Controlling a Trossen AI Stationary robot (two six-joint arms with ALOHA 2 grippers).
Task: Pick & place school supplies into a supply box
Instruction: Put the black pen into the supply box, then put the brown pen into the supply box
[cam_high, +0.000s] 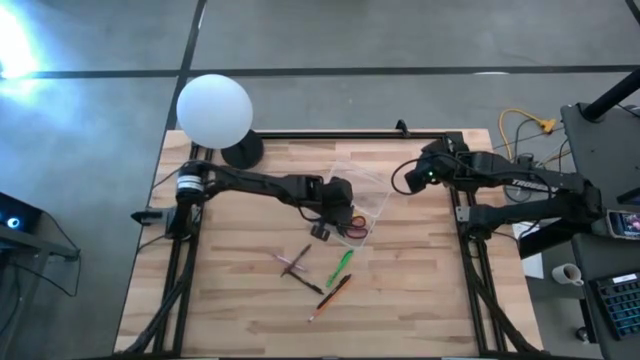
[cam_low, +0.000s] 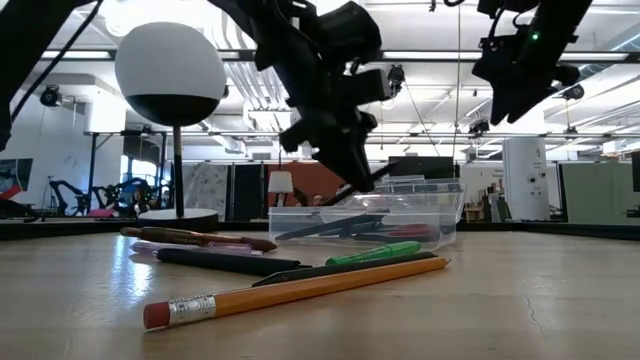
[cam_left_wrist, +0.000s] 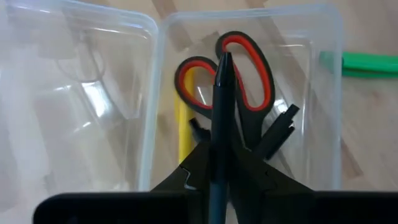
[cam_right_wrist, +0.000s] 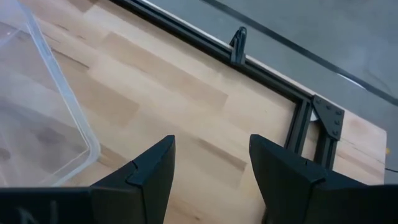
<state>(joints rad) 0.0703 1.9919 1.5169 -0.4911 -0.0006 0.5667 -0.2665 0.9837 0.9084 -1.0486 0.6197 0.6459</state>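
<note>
The left gripper (cam_left_wrist: 219, 149) hangs over the small clear plastic supply box (cam_high: 372, 200) at the centre of the high view, its fingers (cam_left_wrist: 249, 171) pinched on a thin dark pen (cam_left_wrist: 221, 93). Inside the box lie red-handled scissors (cam_left_wrist: 245, 74) and a yellow stick (cam_left_wrist: 183, 134). The right gripper (cam_right_wrist: 211, 165) waits at upper right, fingers wide and empty. On the wooden tabletop (cam_high: 230, 290) below centre lie a green marker (cam_high: 342, 265) and an orange-red pencil (cam_high: 330, 298)
</note>
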